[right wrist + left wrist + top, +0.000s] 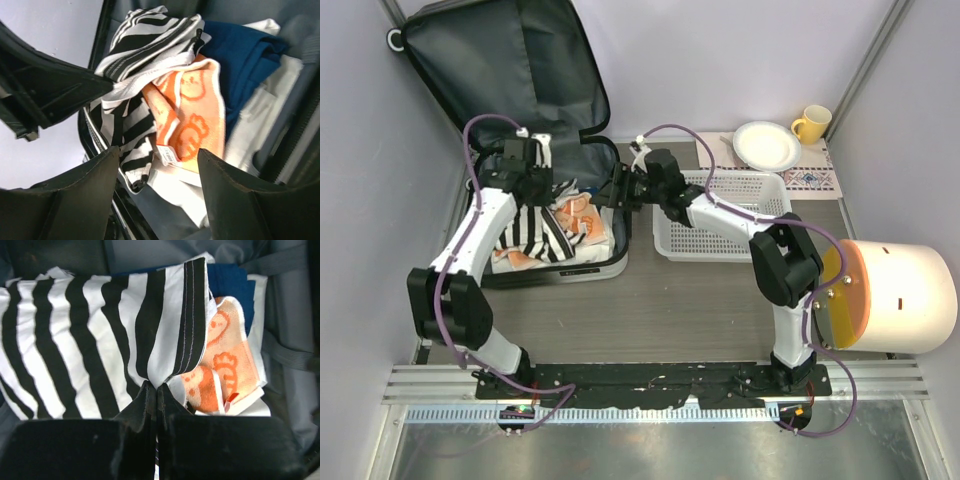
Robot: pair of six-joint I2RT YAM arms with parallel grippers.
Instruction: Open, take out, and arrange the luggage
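Open on the counter (pixel 700 300): the luggage (pixel 490 60) sits at rear left, lid thrown back and leaning toward the far corner, lower half packed w/ clothes. The left end effector (pixel 156 392) is down in the case w/ fingers pressed together, pinching a raised fold of the black-and-white striped cloth (pixel 75 340), which lies on top of the pile. Just beside it, on the right of the wrist view, are an orange-and-white towel (pixel 225 365) and, behind that, a blue garment (pixel 227 282). A white garment (pixel 260 115) shows under the towel; what kind of item it is can't be told.

The right end effector (pixel 157 152) hangs at the case's right edge w/ fingers spread wide and nothing between them, the towel & striped cloth below. It appears clear of the clothes, tho the overhead view is too crowded to be sure.

R of the case, close beside it, stands a white slatted basket (pixel 720 252). Behind that, a patterned placemat (pixel 815 180) carries a white plate (pixel 767 145), w/ a yellow mug (pixel 810 123) at the plate's right.
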